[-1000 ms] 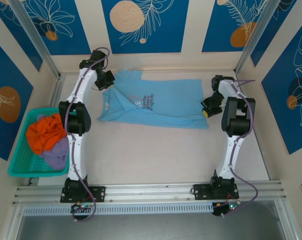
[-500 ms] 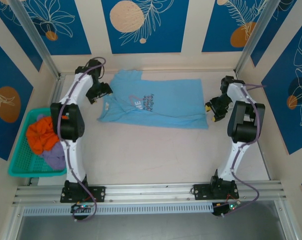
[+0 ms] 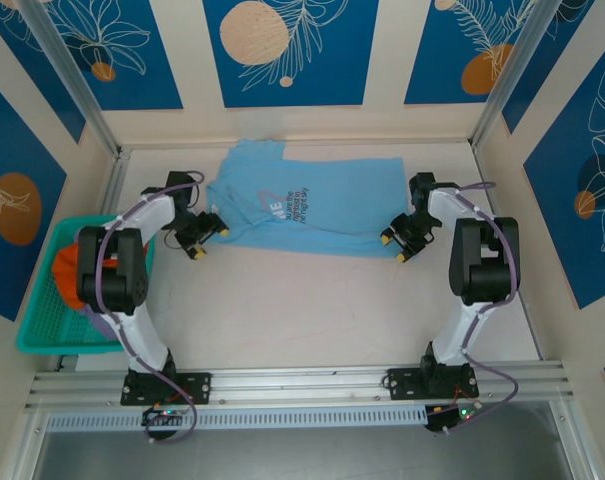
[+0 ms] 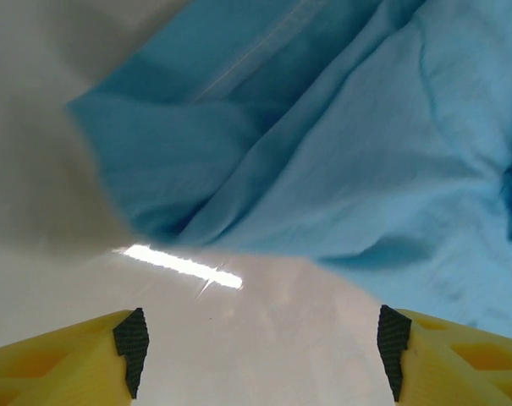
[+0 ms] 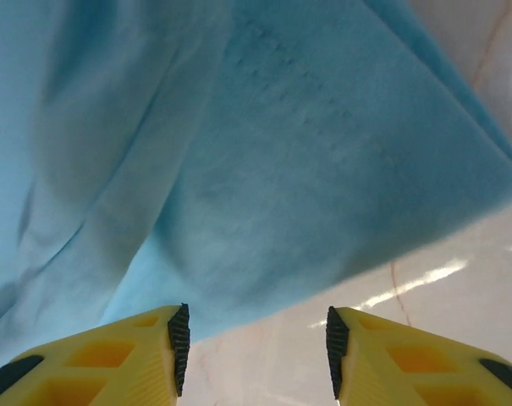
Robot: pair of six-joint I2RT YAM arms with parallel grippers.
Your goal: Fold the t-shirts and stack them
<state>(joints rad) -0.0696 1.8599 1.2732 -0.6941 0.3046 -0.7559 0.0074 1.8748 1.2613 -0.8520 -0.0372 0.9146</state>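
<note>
One sky-blue t-shirt (image 3: 312,205) lies spread, unfolded, far-centre on the surface. The left end effector (image 3: 198,240) and right end effector (image 3: 398,244) flank its near corners. An orange shirt (image 3: 67,275) waits in the basket (image 3: 34,300). Left wrist: fingers (image 4: 133,338) apart, cloth just ahead. Right wrist: fingers (image 5: 178,342) apart at the hem. Folding seems hardly started.

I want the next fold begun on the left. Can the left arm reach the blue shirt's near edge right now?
Probably yes: the left gripper is open just short of the shirt, with bare table and nothing else between them.
</note>
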